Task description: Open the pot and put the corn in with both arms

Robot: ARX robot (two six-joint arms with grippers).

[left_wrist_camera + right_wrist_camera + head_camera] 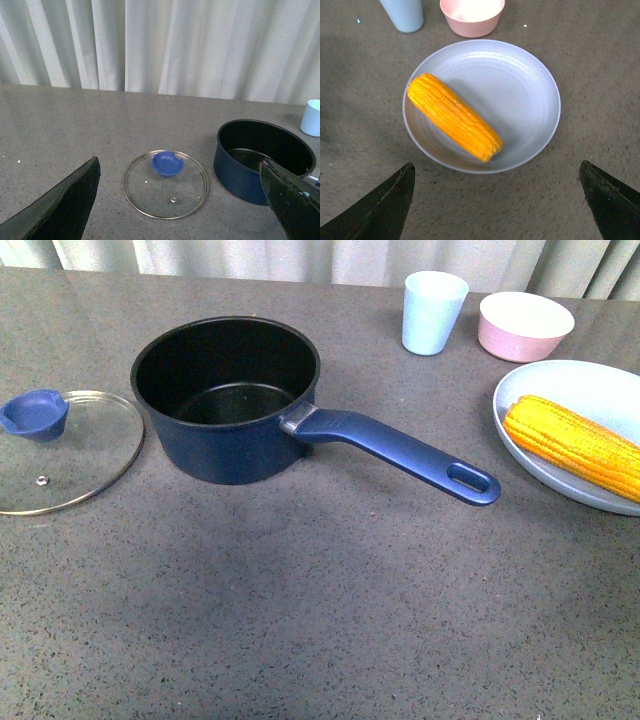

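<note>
The dark navy pot (pixel 225 400) stands open on the grey table, black inside, its long blue handle (pixel 400 452) pointing right. Its glass lid (pixel 62 448) with a blue knob (pixel 35 413) lies flat to the pot's left. The yellow corn (pixel 575 445) lies on a pale blue plate (pixel 585 390) at the right. Neither arm shows in the front view. My left gripper (pixel 180 200) is open and empty, above the lid (pixel 166 184) with the pot (pixel 262 160) beside it. My right gripper (pixel 497 200) is open and empty, hovering near the plate (pixel 520 95) with the corn (pixel 454 116).
A pale blue cup (pixel 433 312) and a pink bowl (pixel 525 326) stand at the back right, behind the plate. White curtains hang behind the table's far edge.
</note>
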